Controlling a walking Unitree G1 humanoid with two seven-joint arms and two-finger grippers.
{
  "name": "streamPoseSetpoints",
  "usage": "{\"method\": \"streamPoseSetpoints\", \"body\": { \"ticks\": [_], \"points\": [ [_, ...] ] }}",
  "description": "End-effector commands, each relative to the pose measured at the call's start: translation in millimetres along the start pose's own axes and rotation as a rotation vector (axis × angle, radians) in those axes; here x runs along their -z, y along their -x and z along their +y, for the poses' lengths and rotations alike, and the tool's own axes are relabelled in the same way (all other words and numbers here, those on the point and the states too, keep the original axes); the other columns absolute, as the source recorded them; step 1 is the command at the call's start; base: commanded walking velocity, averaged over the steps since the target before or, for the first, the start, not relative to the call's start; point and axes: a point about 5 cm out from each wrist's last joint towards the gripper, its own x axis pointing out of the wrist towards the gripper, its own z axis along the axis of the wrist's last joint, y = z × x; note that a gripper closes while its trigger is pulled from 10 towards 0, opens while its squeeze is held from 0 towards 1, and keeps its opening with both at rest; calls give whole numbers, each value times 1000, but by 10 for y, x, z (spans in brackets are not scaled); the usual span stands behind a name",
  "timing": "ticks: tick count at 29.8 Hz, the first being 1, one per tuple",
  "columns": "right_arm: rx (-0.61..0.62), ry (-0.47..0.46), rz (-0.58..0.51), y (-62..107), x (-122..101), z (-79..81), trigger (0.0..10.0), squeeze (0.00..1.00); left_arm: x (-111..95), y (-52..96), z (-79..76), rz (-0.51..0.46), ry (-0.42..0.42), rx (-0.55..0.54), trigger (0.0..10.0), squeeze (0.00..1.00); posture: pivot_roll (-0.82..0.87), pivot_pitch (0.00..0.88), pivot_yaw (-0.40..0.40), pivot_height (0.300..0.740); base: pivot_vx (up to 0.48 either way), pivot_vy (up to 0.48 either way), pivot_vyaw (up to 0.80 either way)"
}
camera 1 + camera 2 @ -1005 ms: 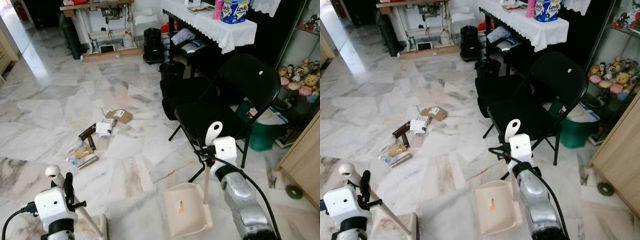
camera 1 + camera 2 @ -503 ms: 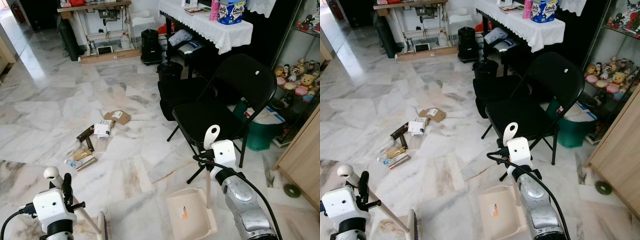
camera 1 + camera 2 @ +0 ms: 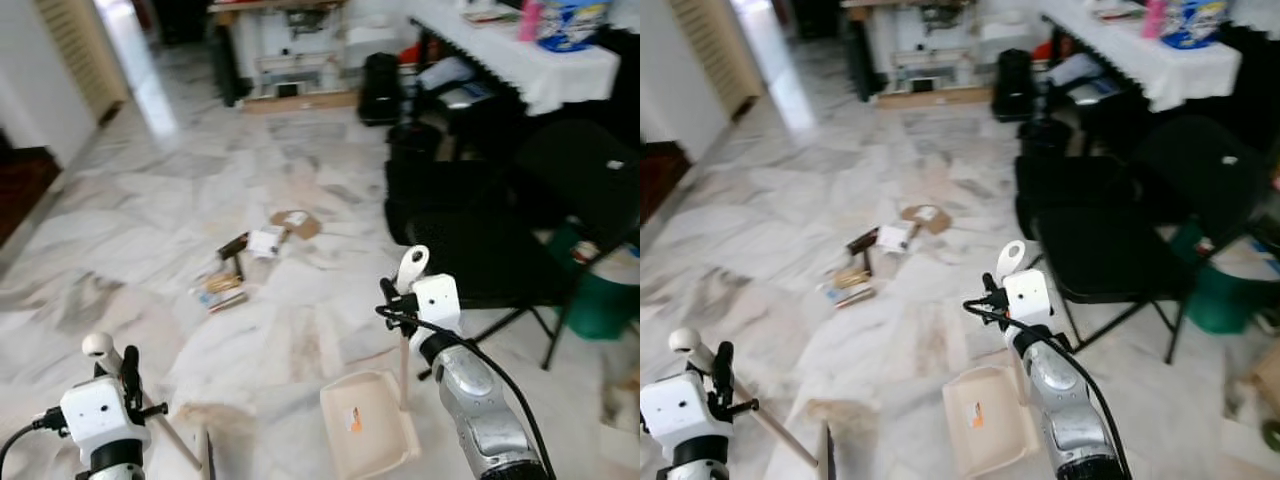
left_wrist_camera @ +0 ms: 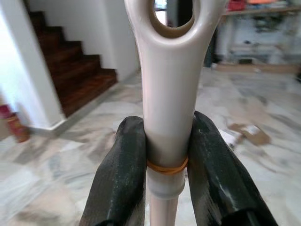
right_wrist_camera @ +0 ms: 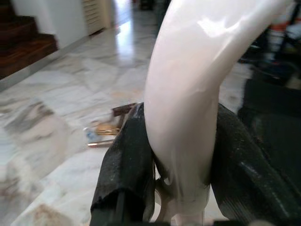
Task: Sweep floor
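My left gripper (image 3: 128, 368) is shut on the pale broom handle (image 4: 167, 84), low at the left; the broom head (image 3: 825, 452) rests on the floor by my feet. My right gripper (image 3: 392, 298) is shut on the white upright handle (image 5: 188, 89) of the cream dustpan (image 3: 366, 436), whose tray sits on the marble floor just before me. A pile of litter (image 3: 245, 266) lies about a metre ahead: a brown card piece (image 3: 294, 221), a white packet (image 3: 265, 242), a dark bar and gold wrappers (image 3: 222, 291).
A black folding chair (image 3: 500, 240) stands close at the right, with a black bin (image 3: 410, 140) and a white-clothed table (image 3: 545, 62) behind it. A green bucket (image 3: 605, 300) sits far right. Dark stairs (image 4: 80, 75) and a white wall border the left.
The whole picture has swung to the left and is blurred, so the camera has turned; wall and stairs side now show. Both grippers hold their handles as before.
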Motion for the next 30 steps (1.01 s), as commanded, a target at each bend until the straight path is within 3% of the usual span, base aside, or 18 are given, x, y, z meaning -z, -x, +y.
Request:
{"method": "streamPoseSetpoints", "body": {
  "ticks": [1,11,21,30],
  "points": [
    [-16,13,-39,-51,-95,48,10000,0,-91,-25,77,-37,-16,-27,10000,0,-119,0,89,740,0,0,800],
    [-37,0,-45,-74,-101,94,10000,0,-95,18,119,-25,-27,-36,10000,0,-104,0,89,740,0,0,618],
    [-57,-11,-45,-119,-116,149,10000,0,-98,12,91,-15,-25,-17,10000,0,-98,0,88,740,0,0,0],
    [-73,-9,-42,-124,-99,173,10000,0,-86,27,75,-4,-21,-5,10000,0,-99,0,90,740,280,0,0]
  ]
}}
